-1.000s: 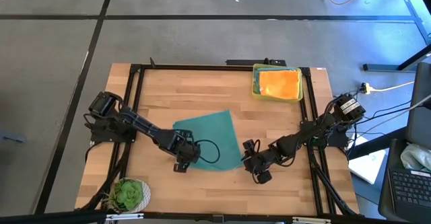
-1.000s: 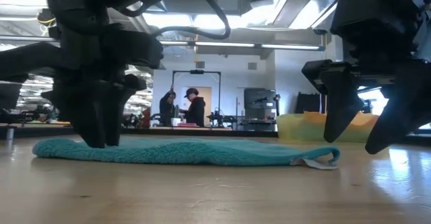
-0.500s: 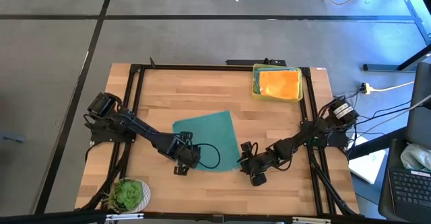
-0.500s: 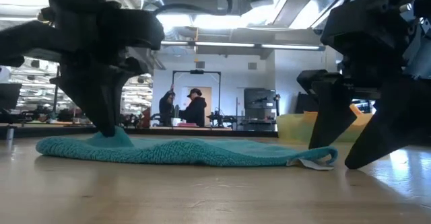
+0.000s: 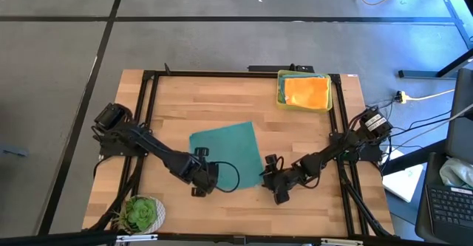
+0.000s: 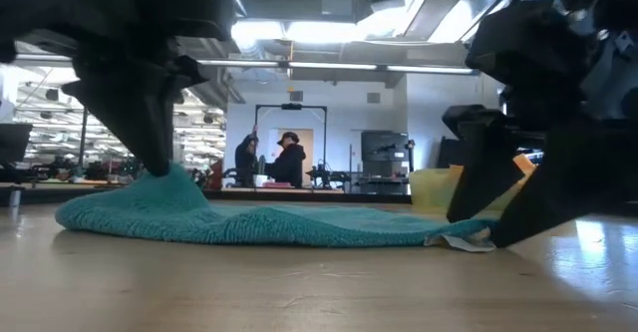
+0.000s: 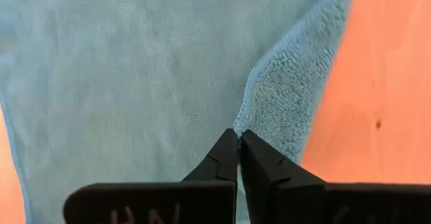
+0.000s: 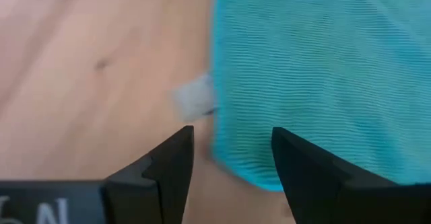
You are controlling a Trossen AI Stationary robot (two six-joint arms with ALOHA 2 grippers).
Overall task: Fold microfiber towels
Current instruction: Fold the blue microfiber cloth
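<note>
Teal towel [image 5: 228, 151] lies spread on the wooden tabletop [image 5: 185, 98], and everything here is placed from it. Off beyond its left side, at the tabletop's near left corner, sits a small green potted plant [image 5: 140, 213]. Then the left tool [image 5: 198, 181], right on the towel's near left corner, fingers pressed together and clamped on the cloth edge; the low view shows that corner pulled up into a little peak [image 6: 169, 187] under the dark fingers, and the wrist view shows the tips [image 7: 237, 143] pinching a ridge of teal pile. The towel's middle is flat on the wood. At its near right corner a small white tag [image 8: 194, 96] sticks out onto the wood. There the right tool [image 5: 275, 187] is low over that corner, fingers apart, one over bare wood beside the tag, the other over the teal edge, gripping nothing. Well beyond the towel's far right, by the tabletop's back edge, a yellow tray [image 5: 281, 98] holds an orange towel [image 5: 307, 92].
</note>
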